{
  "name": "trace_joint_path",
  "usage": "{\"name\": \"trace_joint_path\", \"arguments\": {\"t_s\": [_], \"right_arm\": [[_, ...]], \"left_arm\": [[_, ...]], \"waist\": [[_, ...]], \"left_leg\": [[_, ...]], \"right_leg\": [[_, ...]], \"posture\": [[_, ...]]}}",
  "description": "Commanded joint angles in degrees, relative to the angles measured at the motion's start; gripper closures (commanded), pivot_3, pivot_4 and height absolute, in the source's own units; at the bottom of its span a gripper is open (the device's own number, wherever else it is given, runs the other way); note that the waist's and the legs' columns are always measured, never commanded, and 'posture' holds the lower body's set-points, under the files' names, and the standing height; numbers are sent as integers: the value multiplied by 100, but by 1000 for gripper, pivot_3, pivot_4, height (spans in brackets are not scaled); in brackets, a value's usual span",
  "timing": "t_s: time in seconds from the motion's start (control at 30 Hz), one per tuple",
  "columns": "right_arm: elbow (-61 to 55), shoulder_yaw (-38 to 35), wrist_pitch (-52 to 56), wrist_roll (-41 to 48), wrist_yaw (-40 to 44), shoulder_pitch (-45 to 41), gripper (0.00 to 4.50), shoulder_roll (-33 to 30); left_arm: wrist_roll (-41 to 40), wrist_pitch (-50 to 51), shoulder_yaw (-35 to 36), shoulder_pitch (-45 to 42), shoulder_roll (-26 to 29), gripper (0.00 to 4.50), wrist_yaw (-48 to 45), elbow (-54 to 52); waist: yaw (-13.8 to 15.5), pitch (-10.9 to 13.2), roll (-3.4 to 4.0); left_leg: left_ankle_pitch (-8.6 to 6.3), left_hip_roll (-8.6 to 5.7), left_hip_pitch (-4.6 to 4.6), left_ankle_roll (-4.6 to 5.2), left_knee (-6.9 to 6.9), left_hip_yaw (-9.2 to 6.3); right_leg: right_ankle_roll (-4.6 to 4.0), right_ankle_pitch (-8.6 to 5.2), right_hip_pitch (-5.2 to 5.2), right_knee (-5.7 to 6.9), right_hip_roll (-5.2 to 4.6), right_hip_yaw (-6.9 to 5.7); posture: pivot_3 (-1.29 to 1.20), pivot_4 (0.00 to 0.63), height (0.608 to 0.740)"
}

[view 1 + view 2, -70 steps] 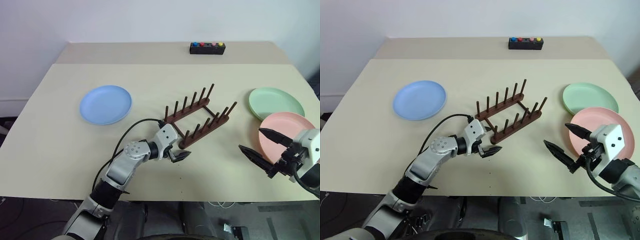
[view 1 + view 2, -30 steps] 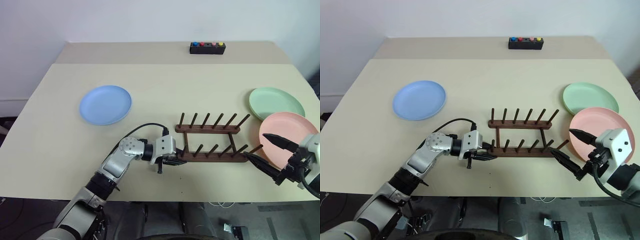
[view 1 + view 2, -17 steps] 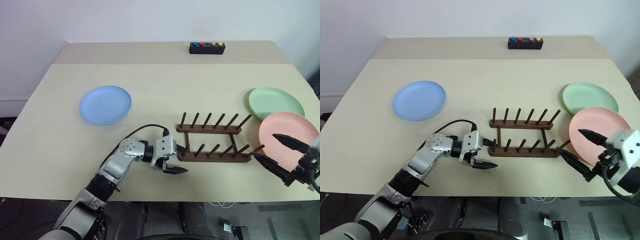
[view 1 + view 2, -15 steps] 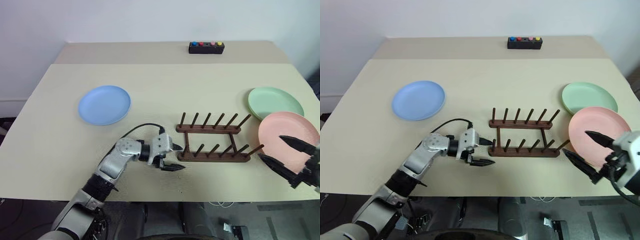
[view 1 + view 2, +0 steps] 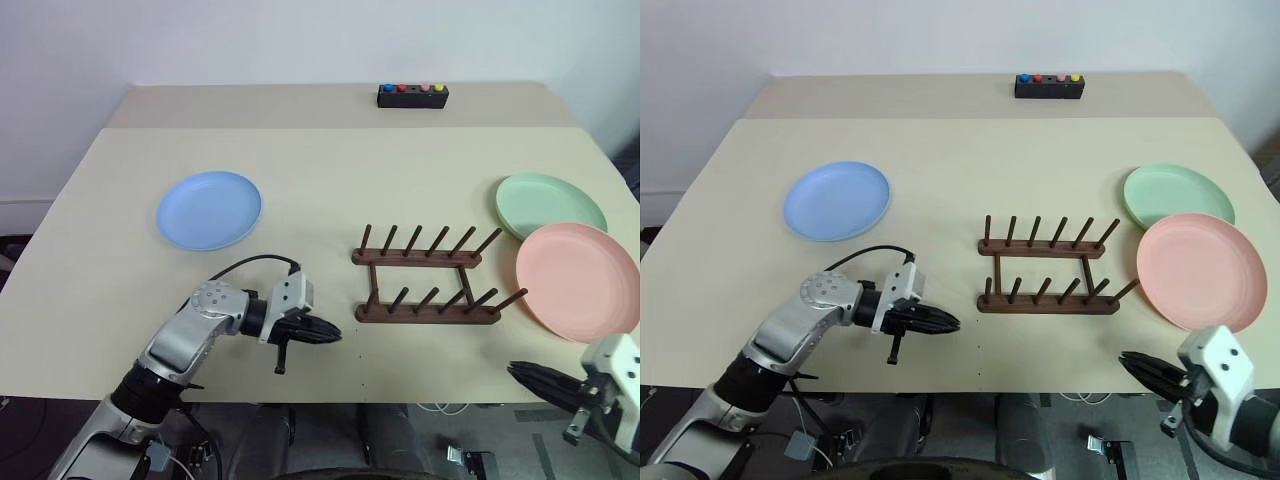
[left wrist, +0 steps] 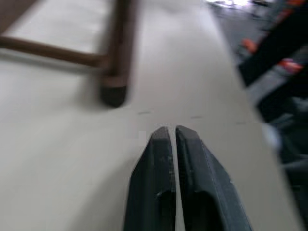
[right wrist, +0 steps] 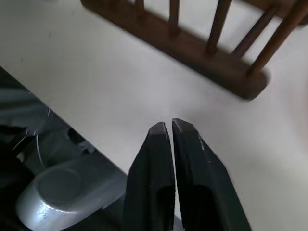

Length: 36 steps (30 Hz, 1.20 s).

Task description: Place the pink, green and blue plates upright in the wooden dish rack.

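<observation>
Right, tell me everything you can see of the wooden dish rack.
The wooden dish rack is small, dark brown and looks like stained wood. It has two parallel base bars joined by thin crosspieces, each bar carrying a row of slim pegs that lean a little to one side. It sits flat on the beige table, right of centre, its bars running side to side. Its slots are empty: no plate is in it. The pink plate lies just to its right, close to the end peg. Neither gripper touches it.

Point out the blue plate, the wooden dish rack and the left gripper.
blue plate (image 5: 209, 209), left eye view, centre of its dish.
wooden dish rack (image 5: 428, 314), left eye view, near base bar.
left gripper (image 5: 336, 334), left eye view, tips of its shut fingers.
</observation>
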Motion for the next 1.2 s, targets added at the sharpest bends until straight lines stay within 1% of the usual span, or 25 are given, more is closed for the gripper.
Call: {"name": "trace_joint_path", "arguments": {"t_s": [0.03,0.1,0.17,0.23,0.33,0.43,0.77,1.0,1.2], "right_arm": [[-36,299,-146,-322,-265,-178,4486,82],[62,495,-114,-400,-435,-396,4486,132],[264,731,-141,-711,-654,-618,4486,107],[408,901,-202,-916,-772,-791,4486,98],[753,1208,-278,-1141,-1005,-1273,4486,140],[842,1367,-269,-1258,-1106,-1502,4486,124],[778,1727,192,-1336,-1398,-2327,4486,-33],[718,1975,587,-1349,-1510,-2994,4486,-168],[909,2277,633,-1436,-1575,-3496,4486,-199]], "left_arm": [[-46,193,-236,-80,-146,4422,85,-218],[33,194,-334,-137,-360,4422,274,-127],[146,165,-368,-213,-560,4422,495,31],[196,154,-382,-260,-650,4422,589,118],[288,55,-440,-356,-754,4422,697,308],[414,-86,-466,-415,-792,4422,765,484],[595,-415,-393,-441,-964,4422,1021,805],[814,-840,-262,-685,-1143,4422,1330,1393],[983,-1266,-126,-934,-1272,4422,1586,2040]], "waist": [[-5,0,0],[-1,0,-1],[3,1,-4],[5,0,-3],[-13,0,-1],[-1,-1,0],[-7,-1,0],[-1,-1,0],[-2,-1,0]], "left_leg": [[0,0,-1,0,-2,0],[0,0,-1,0,-3,0],[0,0,-3,0,0,-1],[0,-2,-5,0,3,-1],[0,-1,-4,0,0,-1],[1,-1,-3,0,-2,-1],[1,-3,-2,0,1,-2],[1,-3,0,0,3,-3],[1,-4,2,0,4,-3]], "right_leg": [[0,0,-2,0,0,0],[-2,1,-2,0,1,-1],[-5,5,-2,-1,0,0],[-4,5,-3,-2,0,0],[-3,6,-5,-1,1,0],[8,12,-4,-1,1,0],[11,15,-3,0,0,0],[12,16,-1,2,1,-1],[16,19,0,3,1,-1]], "posture": [[0,150,740],[0,150,740],[0,150,740],[0,150,740],[0,150,740],[0,150,740],[0,150,740],[0,150,740],[0,150,740]]}}
